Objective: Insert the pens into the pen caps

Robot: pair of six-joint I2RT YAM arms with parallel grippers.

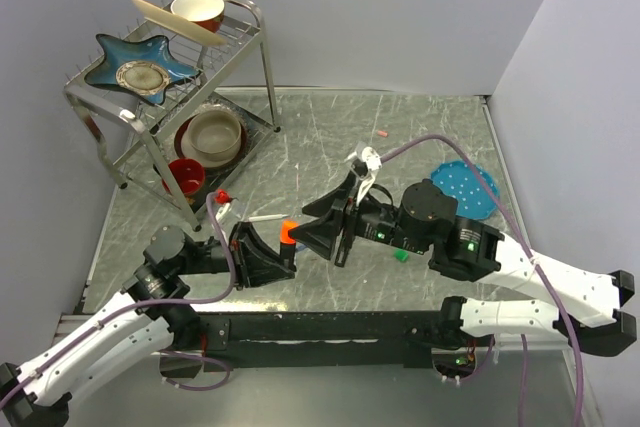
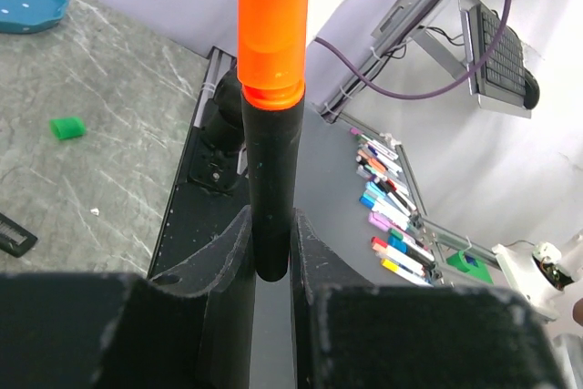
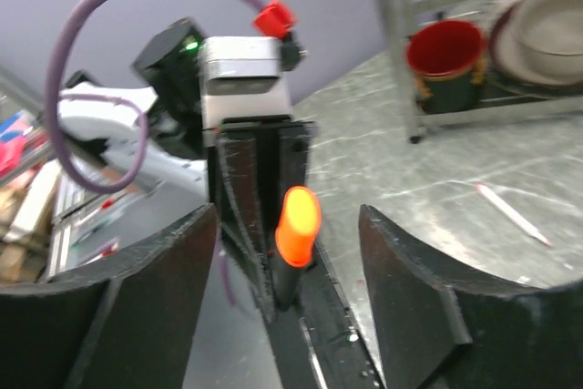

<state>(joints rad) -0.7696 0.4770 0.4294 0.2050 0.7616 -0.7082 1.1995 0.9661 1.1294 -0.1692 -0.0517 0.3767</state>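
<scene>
Left pincer (image 2: 271, 225) is met nearest the lens, closed narrow on the tail of the black marker (image 2: 271, 170). The grip is set low, it is judged, so that the capping end is left free. The marker's long axis is carried upright in this pincer, clear of the worktop (image 1: 330, 137), and is pointed upward. Orange cap (image 2: 271, 25) is found on the far end, apparently seated against the barrel. Right pincer is held wide, one jaw on each side of the cap, neither touching; it is judged placed to press the cap home. Green cap (image 1: 399, 256) is noted on the worktop behind the right pincer, beside its wrist.
</scene>
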